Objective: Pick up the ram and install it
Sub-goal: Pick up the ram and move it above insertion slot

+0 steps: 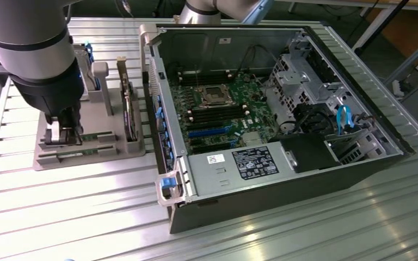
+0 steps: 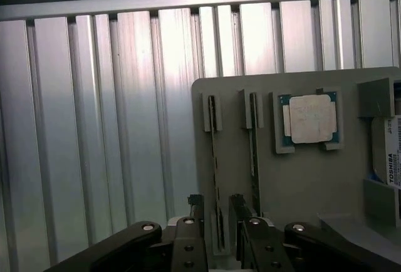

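Exterior view, 9 o'clock: the arm is down over the grey parts holder point(image 1: 49, 160), with the gripper point(image 1: 65, 136) at the holder's 9 o'clock end.

Wrist view: the fingers point(image 2: 195, 215) are spread, one on each side of the ram point(image 2: 216, 159). Thin gaps show on both sides, so it straddles the ram and is not clamped. The ram stands on edge, seated in its holder slot, not lifted. A second stick point(image 2: 254, 153) sits in the parallel slot just beside it. Next comes the CPU chip point(image 2: 309, 118), flat in a square pocket, then the Toshiba-labelled hard drive point(image 2: 390, 153) at the holder's edge.

Exterior view again: the expansion card point(image 1: 128, 109) stands upright on the holder at 3 o'clock of the gripper, between it and the PC case point(image 1: 282, 190). The case lies on its side, open, from centre to 3 o'clock. The motherboard point(image 1: 227, 117) faces up, with the CPU socket point(image 1: 213, 97) toward its 12 o'clock. Dark memory slots point(image 1: 210, 114) lie just beside the socket at its 6 o'clock. The power supply point(image 1: 231, 168) is at the case's 6 o'clock and a blue cable point(image 1: 343, 117) at its 3 o'clock. Everything sits on the ribbed aluminium table point(image 1: 303, 234).
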You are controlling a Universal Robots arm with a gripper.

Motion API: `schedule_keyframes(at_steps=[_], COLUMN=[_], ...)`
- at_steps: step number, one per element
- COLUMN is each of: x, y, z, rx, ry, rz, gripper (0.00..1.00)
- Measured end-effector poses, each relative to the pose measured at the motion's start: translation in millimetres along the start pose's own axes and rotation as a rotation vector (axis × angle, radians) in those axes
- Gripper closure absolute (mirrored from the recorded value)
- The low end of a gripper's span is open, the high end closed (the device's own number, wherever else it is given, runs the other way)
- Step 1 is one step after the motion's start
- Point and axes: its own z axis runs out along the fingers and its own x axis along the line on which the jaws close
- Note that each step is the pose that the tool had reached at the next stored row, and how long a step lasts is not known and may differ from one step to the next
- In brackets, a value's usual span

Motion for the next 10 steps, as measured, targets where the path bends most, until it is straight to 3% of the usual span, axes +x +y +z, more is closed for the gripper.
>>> schedule_keyframes(at_steps=[10], x=[-0.8], y=[0.6], z=[18.0], rx=[0.0000], ry=[0.0000], rz=[0.000], gripper=[0.71])
